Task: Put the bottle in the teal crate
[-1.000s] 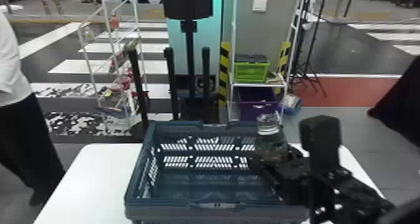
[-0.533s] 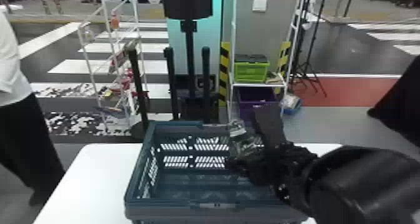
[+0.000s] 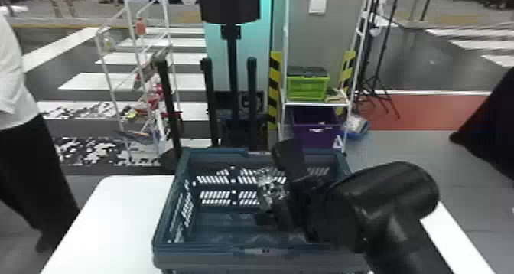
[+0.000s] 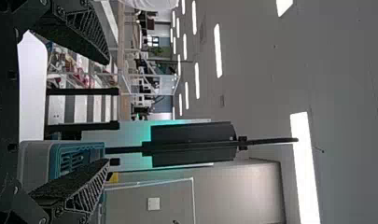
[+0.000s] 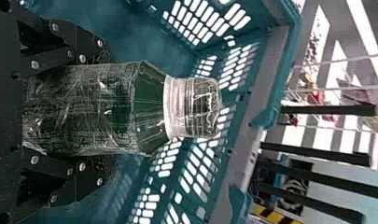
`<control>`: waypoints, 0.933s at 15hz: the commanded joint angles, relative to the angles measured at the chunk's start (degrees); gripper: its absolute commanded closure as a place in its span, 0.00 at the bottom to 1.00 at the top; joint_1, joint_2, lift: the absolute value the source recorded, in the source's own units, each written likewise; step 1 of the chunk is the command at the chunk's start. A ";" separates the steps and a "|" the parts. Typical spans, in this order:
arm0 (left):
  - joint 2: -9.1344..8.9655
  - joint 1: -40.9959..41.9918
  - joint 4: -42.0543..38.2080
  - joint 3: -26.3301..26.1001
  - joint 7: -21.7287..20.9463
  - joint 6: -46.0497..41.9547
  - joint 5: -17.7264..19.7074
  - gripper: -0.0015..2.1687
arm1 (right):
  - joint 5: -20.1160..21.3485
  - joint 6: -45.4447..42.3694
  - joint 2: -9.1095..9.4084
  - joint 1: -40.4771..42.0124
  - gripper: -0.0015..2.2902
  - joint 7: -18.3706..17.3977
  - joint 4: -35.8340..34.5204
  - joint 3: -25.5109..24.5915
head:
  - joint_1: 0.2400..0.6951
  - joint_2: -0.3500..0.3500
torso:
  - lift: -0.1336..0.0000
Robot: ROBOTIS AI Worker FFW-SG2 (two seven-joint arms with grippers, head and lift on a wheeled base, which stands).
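Note:
My right gripper (image 3: pixel 273 212) is over the right half of the teal crate (image 3: pixel 168 216), low within its outline, holding the clear bottle (image 3: pixel 270 189). In the right wrist view the gripper (image 5: pixel 95 109) has its fingers closed on both sides of the bottle (image 5: pixel 93 109), whose clear cap (image 5: pixel 191 107) points away from the palm toward the perforated crate wall (image 5: pixel 280 70). In the left wrist view my left gripper (image 4: pixel 105 112) stands open with nothing between its fingers, and a corner of the crate (image 4: pixel 77 145) shows beside one finger.
The white table (image 3: pixel 114 208) extends left and right of the crate. Behind it stand black posts (image 3: pixel 209 101), a white rack (image 3: pixel 132 62) and a shelf with a green crate (image 3: pixel 308 86) and a purple crate (image 3: pixel 315 124). A right-hand dark shape (image 3: pixel 493 120) rises beyond the table.
The right arm has carried the bottle leftward, from the crate's right side to farther over its interior, and the forearm has swung into view. The crate has stayed put.

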 commanded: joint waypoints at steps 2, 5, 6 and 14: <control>-0.09 -0.11 0.16 0.00 0.00 0.04 0.17 0.07 | 0.00 -1.90 1.53 -2.37 0.83 0.47 7.10 1.19 | 0.57 0.50 | 1.00; -0.09 -0.46 0.34 0.09 0.00 0.04 0.35 0.07 | 0.00 -5.59 2.32 -4.13 0.83 0.47 13.17 1.98 | 0.57 0.50 | 1.00; -0.09 -0.55 0.43 0.09 0.00 0.04 0.35 0.07 | 0.00 -7.17 2.37 -4.57 0.83 0.73 15.19 1.98 | 0.57 0.50 | 1.00; 0.00 -0.90 -0.01 0.26 0.00 1.10 0.61 0.07 | -0.09 -13.32 2.37 -7.47 0.75 2.49 25.82 3.13 | 0.57 0.50 | 1.00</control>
